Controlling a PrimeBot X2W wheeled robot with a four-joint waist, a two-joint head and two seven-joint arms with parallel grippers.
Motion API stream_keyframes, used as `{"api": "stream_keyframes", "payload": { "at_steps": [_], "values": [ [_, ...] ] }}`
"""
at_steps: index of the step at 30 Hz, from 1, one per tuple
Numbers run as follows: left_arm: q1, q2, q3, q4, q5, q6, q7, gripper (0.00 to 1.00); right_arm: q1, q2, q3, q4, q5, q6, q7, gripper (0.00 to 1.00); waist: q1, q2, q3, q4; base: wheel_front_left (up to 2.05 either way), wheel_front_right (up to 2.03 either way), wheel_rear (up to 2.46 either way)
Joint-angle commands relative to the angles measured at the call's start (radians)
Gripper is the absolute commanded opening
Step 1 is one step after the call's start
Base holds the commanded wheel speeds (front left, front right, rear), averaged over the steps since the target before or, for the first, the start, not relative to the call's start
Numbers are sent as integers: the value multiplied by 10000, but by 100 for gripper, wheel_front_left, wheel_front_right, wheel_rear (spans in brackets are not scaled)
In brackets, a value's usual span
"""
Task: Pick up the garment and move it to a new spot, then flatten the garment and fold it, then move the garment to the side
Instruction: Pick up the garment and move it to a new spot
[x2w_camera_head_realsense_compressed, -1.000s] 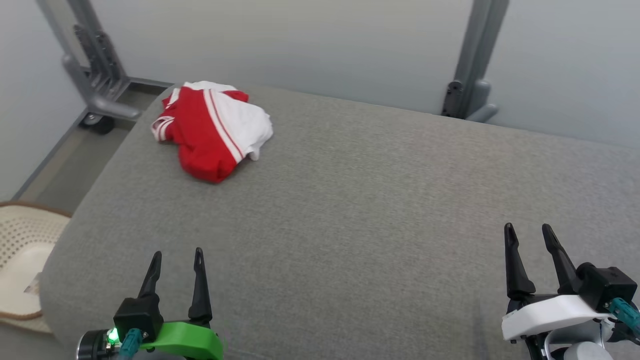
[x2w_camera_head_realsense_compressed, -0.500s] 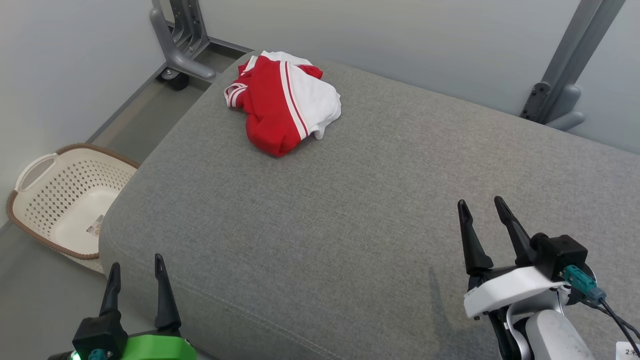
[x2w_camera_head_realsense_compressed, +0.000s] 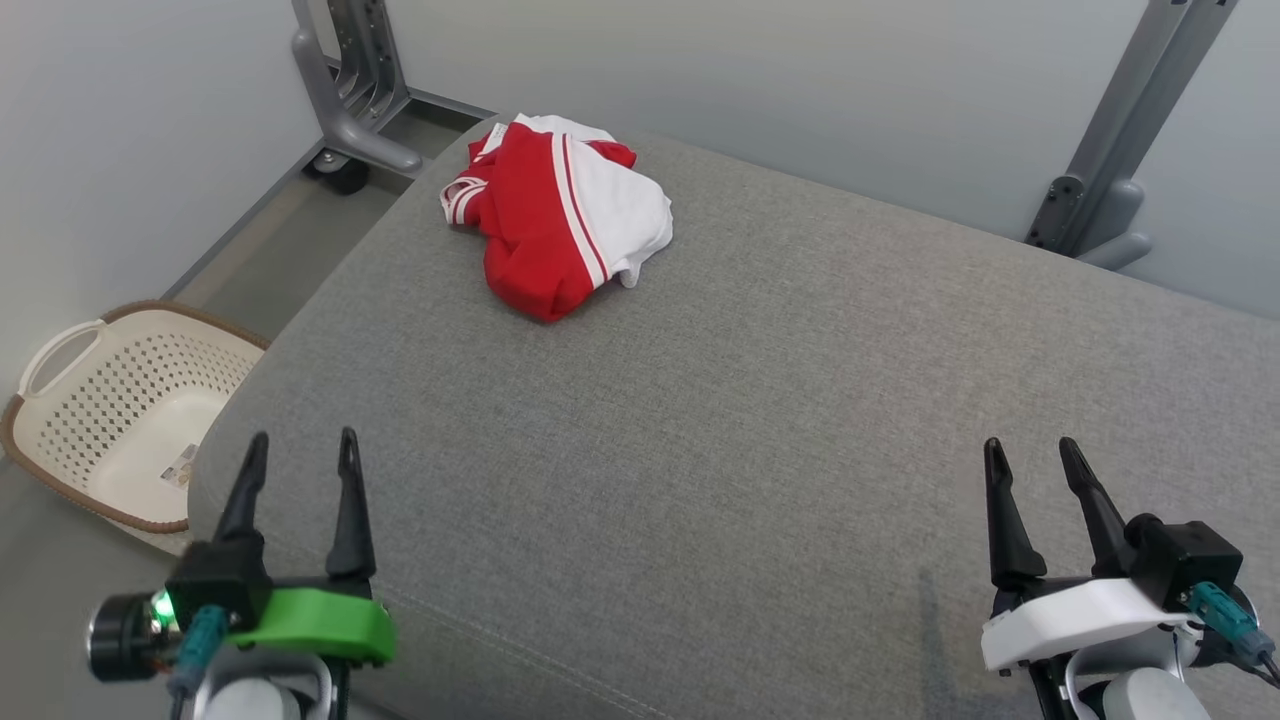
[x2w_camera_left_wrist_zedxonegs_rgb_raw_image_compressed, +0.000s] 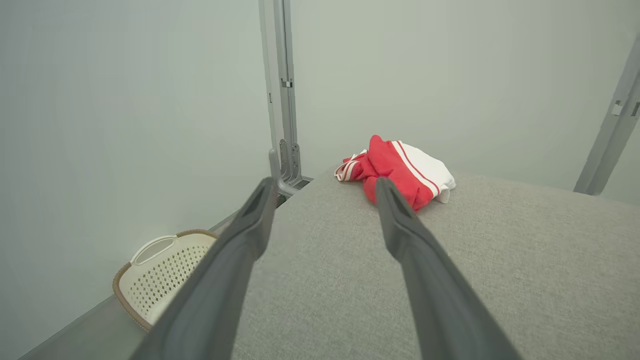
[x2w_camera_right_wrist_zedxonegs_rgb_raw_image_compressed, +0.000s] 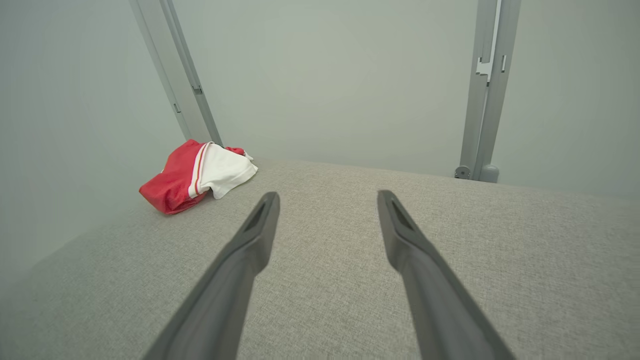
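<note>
Grey cushion (x2w_camera_head_realsense_compressed: 700, 420) lies under both grippers. The left gripper (x2w_camera_head_realsense_compressed: 304, 440), spread and empty, has edged forward since half a second ago; the right gripper (x2w_camera_head_realsense_compressed: 1030, 445), also spread, has drawn back. The slip (x2w_camera_head_realsense_compressed: 181, 465) in the basket (x2w_camera_head_realsense_compressed: 110, 400) is unreadable. The red-and-white garment (x2w_camera_head_realsense_compressed: 545, 225) sits crumpled at the cushion's far left corner.

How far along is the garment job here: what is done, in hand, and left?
Done: nothing; the red and white garment lies crumpled at the far left corner of the grey cushion. In hand: nothing; the left gripper and right gripper hover open, well short of it. Left: picking up, moving, flattening, folding, setting aside.
</note>
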Motion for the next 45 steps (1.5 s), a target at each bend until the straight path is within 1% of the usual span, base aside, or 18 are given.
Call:
{"api": "stream_keyframes", "payload": {
  "at_steps": [1, 6, 12, 13, 17, 19, 23, 25, 28, 30, 34, 41, 44, 45],
  "values": [
    [-406, 151, 39, 50, -3, -81, 5, 100, 46, -27, -29, -167, -111, -7, 18, 100, 0, 0, 239, -347, 0, 0, 0],
    [-2155, 827, 234, 442, 47, -338, 273, 100, -329, -38, 29, -876, -475, -9, 344, 100, 0, 0, 1200, -1411, 0, 0, 0],
    [-4754, 1718, 444, 1436, -289, -871, 1190, 100, -825, -36, 67, -1709, -945, -9, 775, 100, 0, 0, 2458, -2602, 0, 0, 0],
    [-4754, 1718, 444, 1436, -289, -871, 1190, 100, -825, -36, 67, -1709, -945, -9, 775, 100, 0, 0, 2458, -2602, 0, 0, 0],
    [-6379, 2340, 308, 2496, -616, -1194, 1845, 100, -1152, -32, 173, -2141, -946, -9, 943, 100, 0, 0, 3251, -3304, 0, 0, 0],
    [-7092, 2686, 357, 3135, -820, -1268, 2172, 100, -1328, -33, 287, -2359, -876, -9, 995, 100, 0, 0, 3630, -3625, 0, 0, 0],
    [-8101, 3091, 407, 4436, -1168, -1320, 2689, 100, -1630, -24, 576, -2795, -884, -9, 978, 100, 0, 0, 4289, -4177, 0, 0, 0],
    [-8373, 3384, 473, 5108, -1059, -1174, 2748, 100, -1743, -26, 745, -2930, -912, -9, 953, 100, 0, 0, 4546, -4428, 0, 0, 0],
    [-8647, 3383, 624, 6022, -1218, -967, 2728, 100, -1798, -24, 776, -3063, -954, -9, 913, 100, 0, 0, 4800, -4655, 0, 0, 0],
    [-8761, 3274, 722, 6540, -1386, -955, 2645, 100, -1819, -22, 725, -3102, -1000, -9, 882, 100, 0, 0, 4917, -4712, 0, 0, 0],
    [-8769, 3101, 620, 7423, -1456, -1036, 2542, 100, -1721, -19, 590, -3198, -1105, -9, 867, 100, 0, 0, 5060, -4686, 0, 0, 0],
    [-9043, 3080, 513, 8657, -1641, -1107, 2861, 100, -1746, -21, 594, -3369, -1259, -9, 985, 100, 0, 0, 5236, -4586, 0, 0, 0],
    [-9102, 3103, 396, 9030, -1574, -1111, 2945, 100, -1792, -21, 662, -3356, -1124, -9, 1004, 100, 0, 0, 5251, -4557, 0, 0, 0],
    [-9112, 3083, 360, 9153, -1567, -1120, 2988, 92, -1797, -22, 659, -3329, -1112, -9, 1002, 100, 0, 0, 5244, -4551, 0, 0, 0]
  ]
}}
